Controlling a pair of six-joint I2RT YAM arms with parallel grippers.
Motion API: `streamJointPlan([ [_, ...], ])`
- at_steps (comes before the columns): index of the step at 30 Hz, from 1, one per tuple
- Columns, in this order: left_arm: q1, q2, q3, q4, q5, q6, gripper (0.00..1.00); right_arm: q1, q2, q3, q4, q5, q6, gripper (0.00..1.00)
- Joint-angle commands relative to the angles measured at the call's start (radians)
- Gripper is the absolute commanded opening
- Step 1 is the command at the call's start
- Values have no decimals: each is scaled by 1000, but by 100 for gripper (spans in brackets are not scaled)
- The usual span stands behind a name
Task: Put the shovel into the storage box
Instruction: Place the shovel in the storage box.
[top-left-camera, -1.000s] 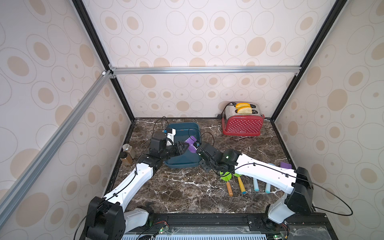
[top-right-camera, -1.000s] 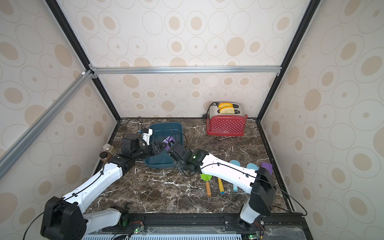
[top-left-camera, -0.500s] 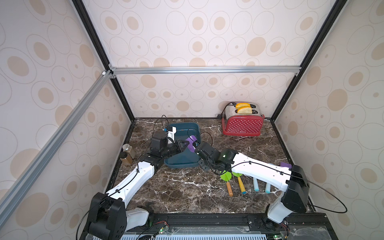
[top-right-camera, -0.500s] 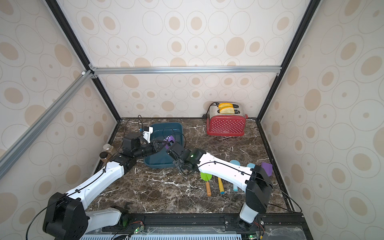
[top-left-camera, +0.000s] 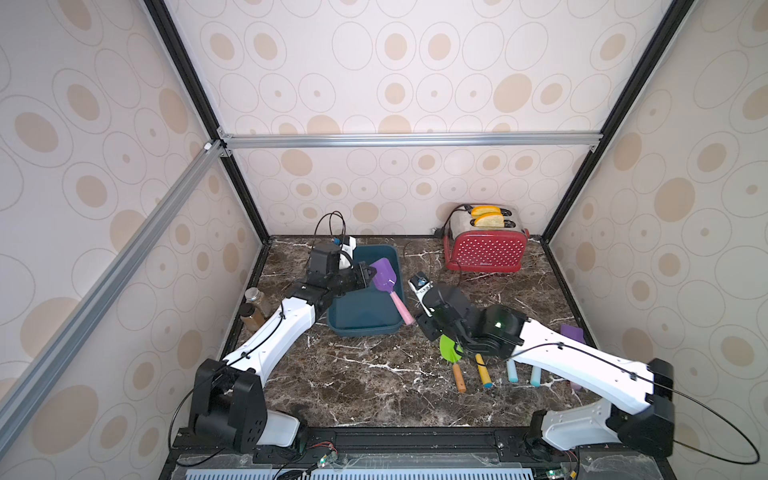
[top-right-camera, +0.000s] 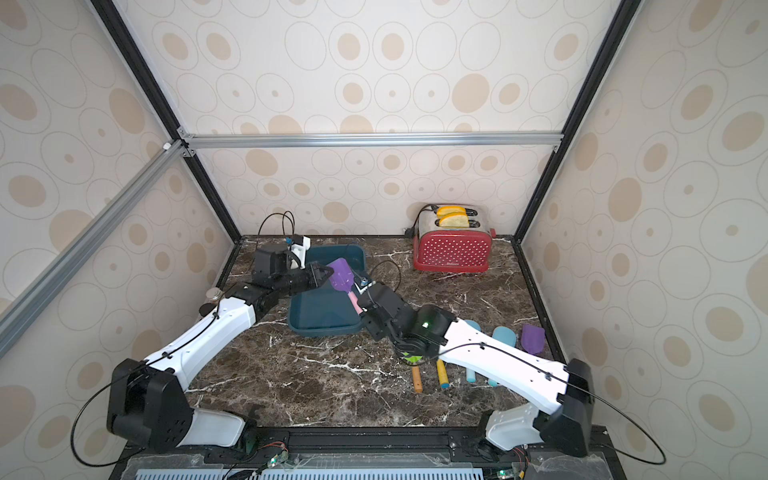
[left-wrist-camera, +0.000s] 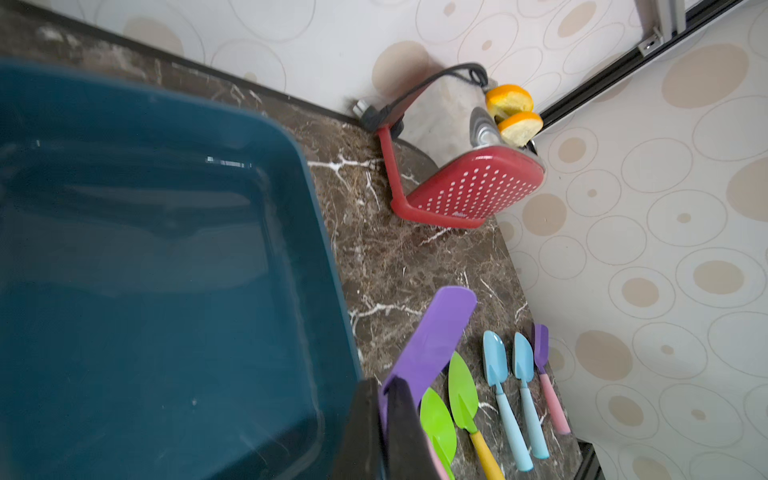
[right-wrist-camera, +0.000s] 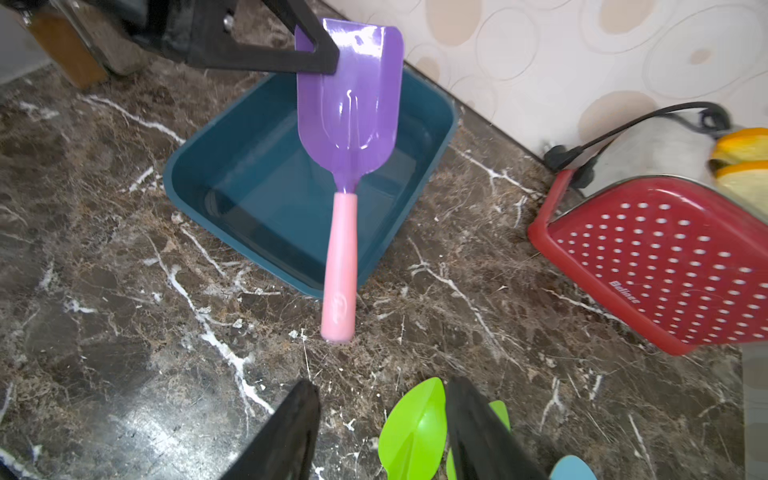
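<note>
Dark marble table, spotted walls. Over it the left jaws pinch the shovel by its purple blade edge, up above the box, and the pink handle pokes out past the rim. The right jaws are open and hold nothing. If the left jaws let go now, the handle could hit the rim and the shovel could tip out. Count: six shovels: this one, two green shovels, two blue shovels, one other purple shovel; one box, one toaster, two jars.

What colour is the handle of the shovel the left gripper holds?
Pink; the shovel handle shows best in the right wrist view.
</note>
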Motion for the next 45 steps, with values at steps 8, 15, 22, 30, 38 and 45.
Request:
streamJointPlan([
  [8, 101, 456, 558, -447, 145, 404, 7, -49, -197, -208, -92, 155, 84, 65],
  [15, 100, 630, 662, -437, 187, 398, 6, -133, -261, -352, -94, 64, 175, 66],
  [22, 99, 729, 720, -451, 214, 405, 8, -133, -263, -431, -98, -62, 249, 66],
  [30, 96, 832, 755, -440, 256, 388, 13, -133, -242, -467, -98, -136, 276, 67],
  [38, 80, 899, 788, -440, 269, 383, 17, -132, -261, -489, -92, -147, 298, 67],
  [45, 77, 908, 783, -432, 260, 381, 30, -132, -250, -499, -89, -140, 304, 67],
])
